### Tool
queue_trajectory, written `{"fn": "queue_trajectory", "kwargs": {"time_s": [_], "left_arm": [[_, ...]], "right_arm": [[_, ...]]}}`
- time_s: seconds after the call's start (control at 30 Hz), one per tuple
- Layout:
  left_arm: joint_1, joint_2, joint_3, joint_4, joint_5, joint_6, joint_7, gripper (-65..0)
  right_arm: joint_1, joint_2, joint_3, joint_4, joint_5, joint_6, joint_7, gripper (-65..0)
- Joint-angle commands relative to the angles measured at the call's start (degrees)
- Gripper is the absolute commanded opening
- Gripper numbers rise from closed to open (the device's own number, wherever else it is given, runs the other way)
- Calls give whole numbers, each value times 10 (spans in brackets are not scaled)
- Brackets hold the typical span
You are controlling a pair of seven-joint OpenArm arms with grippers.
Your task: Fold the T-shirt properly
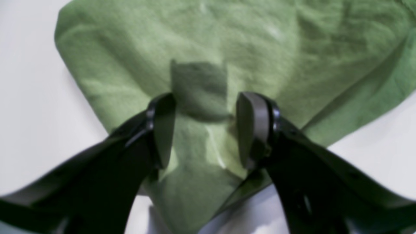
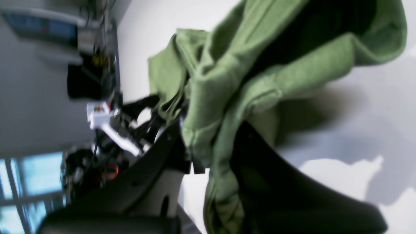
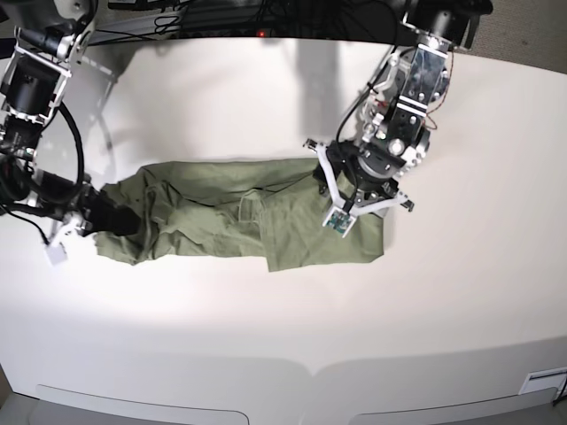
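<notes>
on table [image 3: 461, 292]: t-shirt [image 3: 266, 221] (wrinkled)

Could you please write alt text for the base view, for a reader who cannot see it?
A wrinkled green T-shirt lies stretched across a white table. The right gripper is shut on its left end, while the left gripper hangs open over its right end.

Green T-shirt [image 3: 266, 226] lies crumpled (one end lifted).
</notes>
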Motion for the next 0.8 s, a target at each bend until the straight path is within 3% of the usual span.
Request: {"fn": "queue_trajectory", "kwargs": {"time_s": [0.0, 0.17, 0.37, 0.57, 0.77], "left_arm": [[-14, 1, 0, 5, 4, 3, 10, -345], [-23, 1, 0, 5, 4, 3, 14, -345], [-23, 1, 0, 5, 4, 2, 15, -345], [-24, 1, 0, 5, 4, 2, 21, -345], [-23, 1, 0, 5, 4, 2, 21, -345]], "right_arm": [[19, 12, -13, 14, 33, 3, 4, -650], [47, -5, -92, 25, 51, 3, 30, -650], [95, -94, -108, 25, 47, 3, 29, -650], [123, -182, -108, 25, -9, 3, 9, -650], [124, -242, -108, 25, -23, 3, 16, -650]]}}
